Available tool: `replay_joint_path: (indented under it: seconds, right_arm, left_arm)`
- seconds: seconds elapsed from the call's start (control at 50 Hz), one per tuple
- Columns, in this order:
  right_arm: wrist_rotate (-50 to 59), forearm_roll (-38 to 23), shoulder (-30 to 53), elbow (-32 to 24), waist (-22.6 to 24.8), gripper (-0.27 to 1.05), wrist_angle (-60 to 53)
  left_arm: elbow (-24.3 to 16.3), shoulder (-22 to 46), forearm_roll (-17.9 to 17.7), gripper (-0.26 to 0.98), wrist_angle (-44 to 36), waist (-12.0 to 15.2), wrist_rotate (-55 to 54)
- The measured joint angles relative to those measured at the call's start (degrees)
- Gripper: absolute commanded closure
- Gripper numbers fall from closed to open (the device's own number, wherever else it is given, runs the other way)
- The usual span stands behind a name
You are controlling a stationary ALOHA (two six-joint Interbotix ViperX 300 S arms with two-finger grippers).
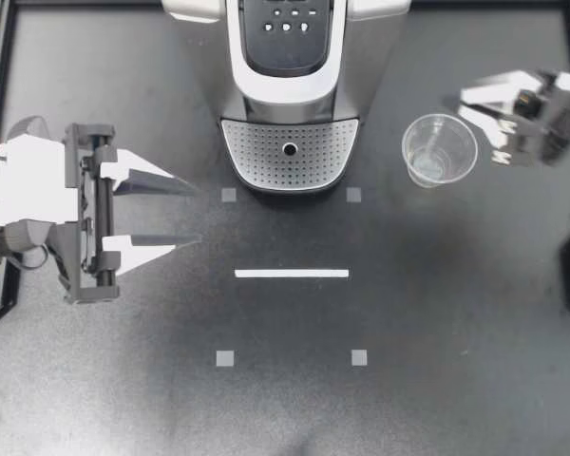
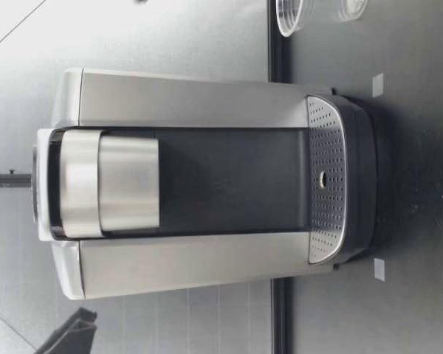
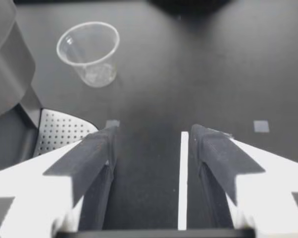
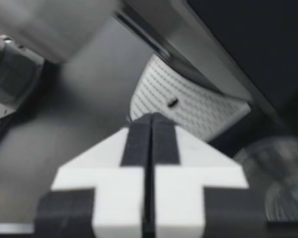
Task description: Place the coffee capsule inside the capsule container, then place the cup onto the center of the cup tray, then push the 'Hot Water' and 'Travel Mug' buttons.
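Parks left end effector [image 1: 199, 213] wide, mid-left | poises right end effector [image 1: 467, 106] pinched, empty, upper right beside cup [image 1: 439, 149] for pickup | cup tray [image 1: 256, 152] bare

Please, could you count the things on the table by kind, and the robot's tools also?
Coffee machine: 1
Clear cup: 1
White tape strip: 1
Grey square markers: 4
Tools, the left tool and the right tool: 2
Total: 9
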Motion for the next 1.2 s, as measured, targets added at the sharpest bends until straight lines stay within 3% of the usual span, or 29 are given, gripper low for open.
replay_joint_path:
  seconds: [0.36, 0.56, 0.86, 1.2]
  right_arm:
    - [12.39, 0.18, -2.46, 8.79, -4.31, 0.70, 3.78]
    - [15.82, 0.18, -1.85, 11.43, -5.27, 0.60, 4.48]
    - [16.08, 0.18, 0.70, 11.95, -5.80, 0.26, 4.31]
    - [16.08, 0.18, 9.23, 10.02, -5.89, 0.24, 1.41]
  left_arm:
    - [-0.44, 1.49, 0.09, 0.23, 0.00, 0.00, -0.35]
    - [-0.44, 2.55, 0.09, 0.23, -0.09, 0.00, -0.35]
    - [-0.53, 5.10, 0.09, 0.23, -0.18, 0.26, -0.35]
    - [-0.44, 5.71, 0.09, 0.23, -1.58, 0.70, -0.35]
